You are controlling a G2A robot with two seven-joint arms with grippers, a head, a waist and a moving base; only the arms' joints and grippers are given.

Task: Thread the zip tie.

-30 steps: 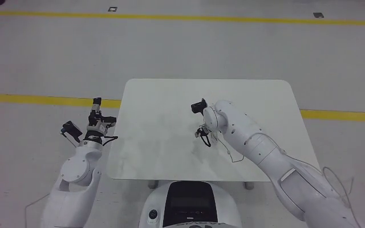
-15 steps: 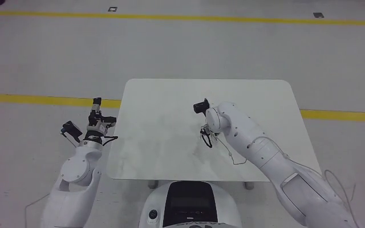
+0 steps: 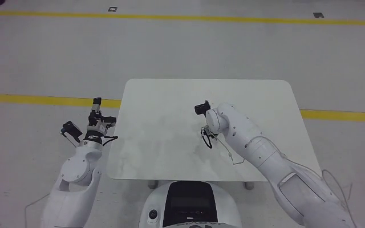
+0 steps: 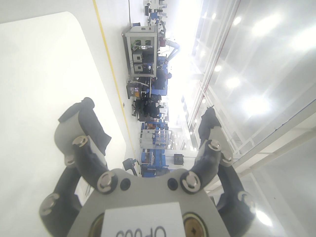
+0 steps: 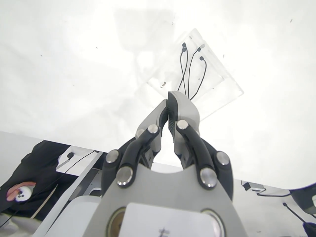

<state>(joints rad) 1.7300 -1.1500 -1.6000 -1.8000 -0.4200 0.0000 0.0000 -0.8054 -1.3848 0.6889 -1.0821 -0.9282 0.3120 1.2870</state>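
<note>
White table (image 3: 159,102) carries zip ties (image 5: 189,75) by the right claw (image 5: 168,107), pinched closed; left claw (image 4: 148,107) gapes empty.

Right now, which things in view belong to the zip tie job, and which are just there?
Job:
zip ties
clear sheet under them
right tool, shut, at their tail ends

Just there:
left tool, open, off the table's edge

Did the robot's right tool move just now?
Yes, but only a little. In the top view, the right tool shifted slightly toward the right edge of the table.
</note>
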